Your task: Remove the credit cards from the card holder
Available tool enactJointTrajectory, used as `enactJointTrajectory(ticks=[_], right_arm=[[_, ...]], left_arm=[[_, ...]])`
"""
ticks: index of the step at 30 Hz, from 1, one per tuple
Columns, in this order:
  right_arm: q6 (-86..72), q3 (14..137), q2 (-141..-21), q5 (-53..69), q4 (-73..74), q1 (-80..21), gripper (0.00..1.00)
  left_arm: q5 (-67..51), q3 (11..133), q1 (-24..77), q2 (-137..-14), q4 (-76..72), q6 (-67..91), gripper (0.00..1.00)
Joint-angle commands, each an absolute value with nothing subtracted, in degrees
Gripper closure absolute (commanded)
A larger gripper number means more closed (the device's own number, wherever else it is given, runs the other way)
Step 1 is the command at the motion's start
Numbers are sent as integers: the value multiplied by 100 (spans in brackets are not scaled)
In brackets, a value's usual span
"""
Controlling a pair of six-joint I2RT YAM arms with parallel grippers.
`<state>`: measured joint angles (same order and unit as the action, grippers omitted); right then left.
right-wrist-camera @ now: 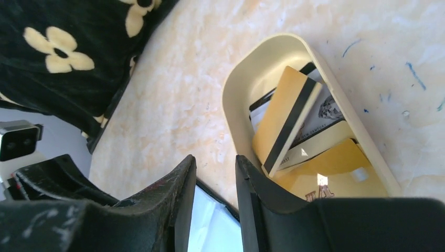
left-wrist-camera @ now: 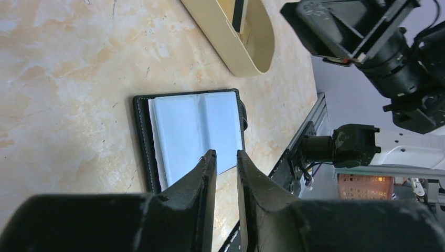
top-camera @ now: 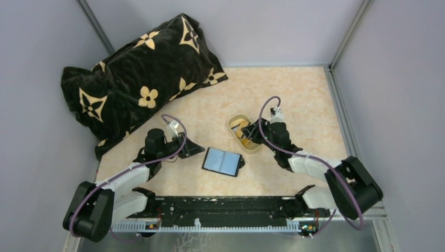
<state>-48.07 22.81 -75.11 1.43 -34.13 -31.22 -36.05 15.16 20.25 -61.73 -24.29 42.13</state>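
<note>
The card holder (top-camera: 223,161) lies open and flat on the table between the arms, its pale blue inner panel up; no card shows on it. It also shows in the left wrist view (left-wrist-camera: 194,131) and in the right wrist view (right-wrist-camera: 210,226). The credit cards (right-wrist-camera: 283,118), orange-yellow and whitish ones, lie stacked in the oval tray (right-wrist-camera: 236,89). My left gripper (left-wrist-camera: 225,153) hovers just left of the holder (top-camera: 193,148), its jaws a narrow gap apart and empty. My right gripper (right-wrist-camera: 215,157) is over the tray's middle, slightly open and empty.
A big black flowered pillow (top-camera: 136,79) lies at the back left and shows in the right wrist view (right-wrist-camera: 63,52). The tray (top-camera: 237,122) stands just behind and right of the holder. Grey walls enclose the table on three sides.
</note>
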Motion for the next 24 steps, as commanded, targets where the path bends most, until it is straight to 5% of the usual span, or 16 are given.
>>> enactJointTrajectory(ticks=[1,7,12,13,16,24], right_arm=[[-4365,2252,-6637,-165,-2509,-3058,64],[-4152,2257,-6182,-209,-1996,-3054,64],[-4258,2196,-6282,49,-2139,-3352,91],[-4274,2183,-6320,-47,-2128,-3542,100],[-4309,2229,-6407,-578,-1899,-4367,100],[-5014,1634,-6598,-1287,-1923,-5709,100]], left_arm=[[-3501,1617,2048,-6156,-2413,4078,73],[-3539,1617,2048,-6156,-2505,4121,56],[-3639,1581,2043,-6348,-2702,4137,55],[-3663,1554,2051,-6411,-2772,4158,57],[-3662,1468,2061,-6644,-2955,4191,97],[-3607,1266,2158,-7043,-3366,4265,100]])
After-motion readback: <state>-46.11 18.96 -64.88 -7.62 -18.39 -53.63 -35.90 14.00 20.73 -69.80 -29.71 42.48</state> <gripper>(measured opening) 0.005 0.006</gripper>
